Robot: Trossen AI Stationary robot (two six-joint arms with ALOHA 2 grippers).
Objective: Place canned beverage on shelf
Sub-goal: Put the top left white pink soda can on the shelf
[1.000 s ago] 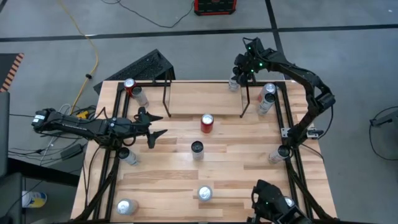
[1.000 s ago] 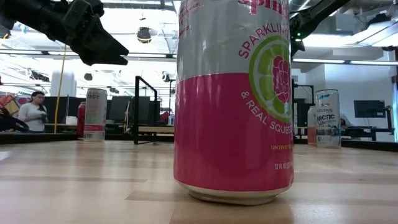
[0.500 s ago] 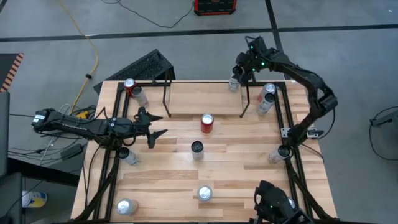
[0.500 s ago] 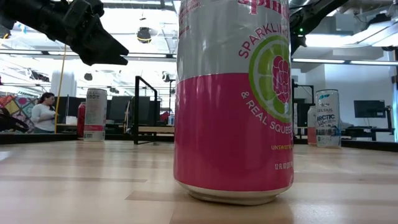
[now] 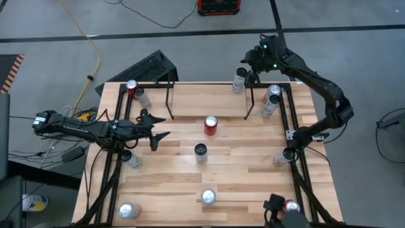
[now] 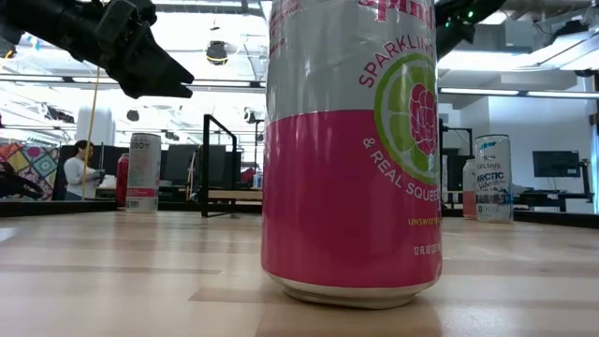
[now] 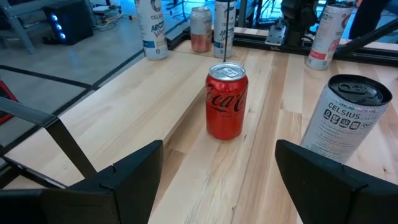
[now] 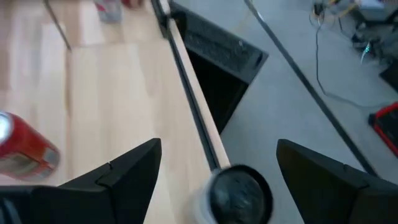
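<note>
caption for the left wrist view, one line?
Open left end effector facing an upright red cola can, a white, dark-topped Celsius can beside it.

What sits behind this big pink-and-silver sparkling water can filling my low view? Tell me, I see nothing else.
Observer: A red cola can stands mid-table, just in front of the black-rod shelf with the light wood board.
Operator: Give me the left gripper.
Observer: The left gripper is open and aimed at that red cola can, with a white Celsius can with a dark top off to one side.
Operator: Now the right gripper.
Observer: The right gripper hangs open above a silver can at the table's far edge, near the shelf's right upright.
</note>
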